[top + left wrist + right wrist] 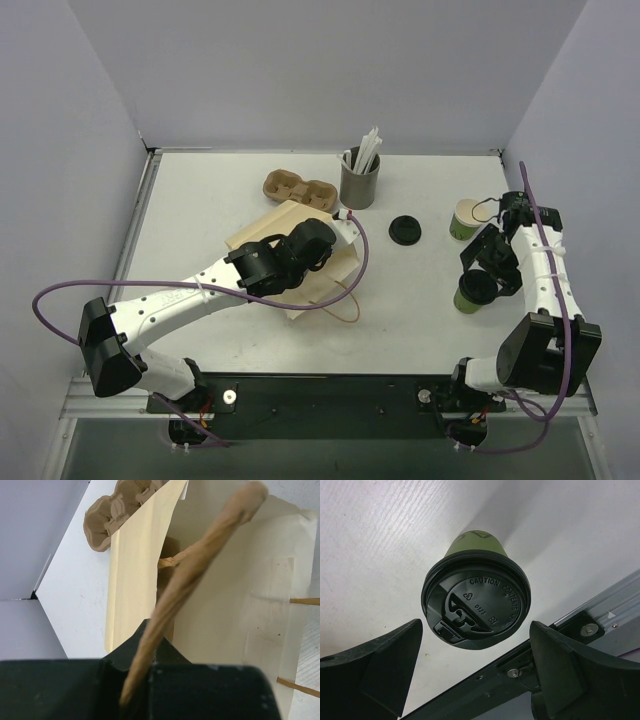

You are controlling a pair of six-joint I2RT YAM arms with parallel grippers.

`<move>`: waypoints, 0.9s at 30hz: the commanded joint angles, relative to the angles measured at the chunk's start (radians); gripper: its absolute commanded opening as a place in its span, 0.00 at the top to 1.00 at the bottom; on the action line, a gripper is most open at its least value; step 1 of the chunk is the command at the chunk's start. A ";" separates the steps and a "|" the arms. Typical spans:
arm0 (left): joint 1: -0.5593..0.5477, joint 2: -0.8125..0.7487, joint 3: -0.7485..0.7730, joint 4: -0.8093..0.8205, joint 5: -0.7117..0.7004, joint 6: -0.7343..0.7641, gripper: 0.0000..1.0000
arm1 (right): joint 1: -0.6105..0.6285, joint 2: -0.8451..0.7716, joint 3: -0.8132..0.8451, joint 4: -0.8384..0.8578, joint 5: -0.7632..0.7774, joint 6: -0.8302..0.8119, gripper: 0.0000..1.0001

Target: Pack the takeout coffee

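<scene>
Though two green cups are out on the table (200,200), the one that counts is the lidded cup (477,542), so that first. It's a short olive-green paper cup, wider at the top than at the base. It's capped with a round black lid (480,600) that has a raised rim and a sip-tab bit at one edge. Raised lettering runs round the lid. "CAUTION" reads fine, but the words after it curve away and I can't swear to them. There's also a recycling triangle and some tiny digits I can't make out, plus a dark mark on the cup wall that's too blurry to read. The cup stands upright, long axis straight up, lid on top. The sip tab points toward the finger on the left of the right wrist view.

Places, all off the paper bag (272,225):
- The lidded cup sits well to the bag's right, a bit nearer the arm bases.
- An open cup (466,220), cream inside, is also right of the bag but farther back.
- A loose lid (405,229) lies right of the bag, closer to it than either cup.

The right gripper (475,630) is spread wide with a finger on each side of the lidded cup, gripping nothing. The left gripper (152,645) is clamped on the bag's twisted paper handle (200,570).
</scene>
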 commanded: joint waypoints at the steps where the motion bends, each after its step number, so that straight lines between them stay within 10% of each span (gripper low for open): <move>1: 0.006 0.000 0.038 0.020 0.009 -0.009 1.00 | 0.016 0.015 0.000 -0.031 0.049 0.012 0.18; 27: 0.012 0.001 0.037 0.024 0.025 -0.012 1.00 | 0.026 0.028 -0.064 0.021 0.051 0.032 0.20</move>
